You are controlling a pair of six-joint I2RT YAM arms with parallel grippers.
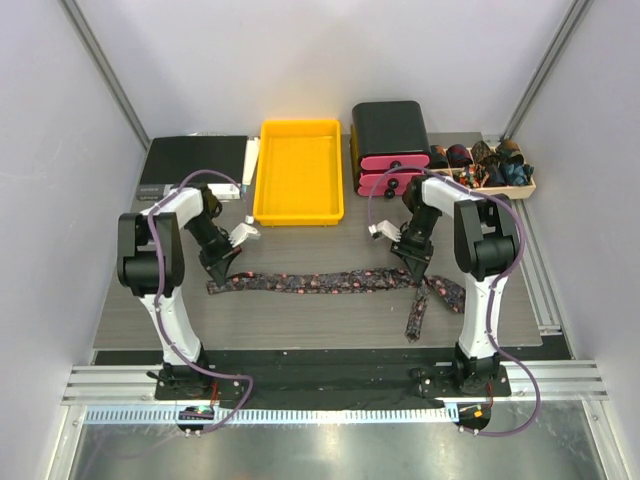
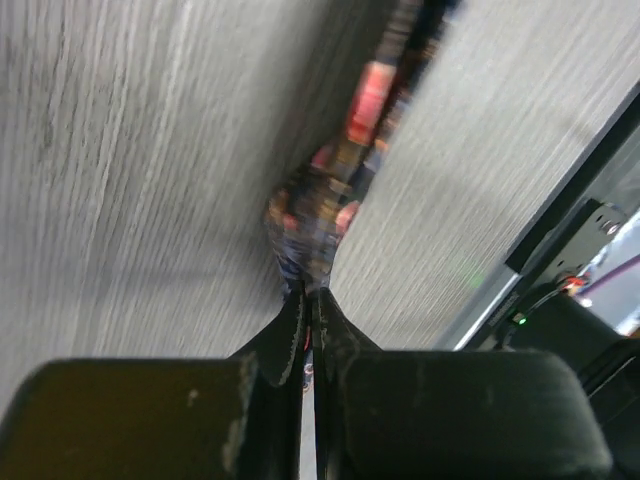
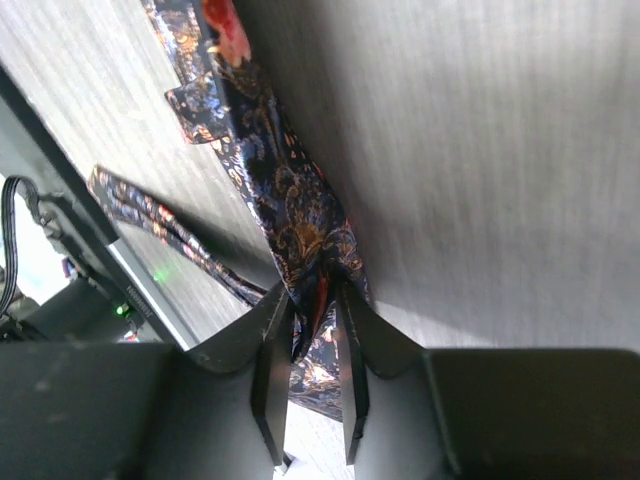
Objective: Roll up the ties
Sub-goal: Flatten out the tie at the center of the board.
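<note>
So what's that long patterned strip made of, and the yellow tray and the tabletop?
The tie looks like thin woven fabric, perhaps silk or polyester: it lies limp and creased, with a slight sheen in the right wrist view. The yellow tray looks like moulded plastic: uniform colour, smooth rounded rim. The tabletop shows matte grey wood grain, possibly laminate; I can't be sure.

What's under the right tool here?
The tie, bunched and pinched in the right tool, trailing onto the table. The fold deeper between the fingers is covered, as is the table directly below.
</note>
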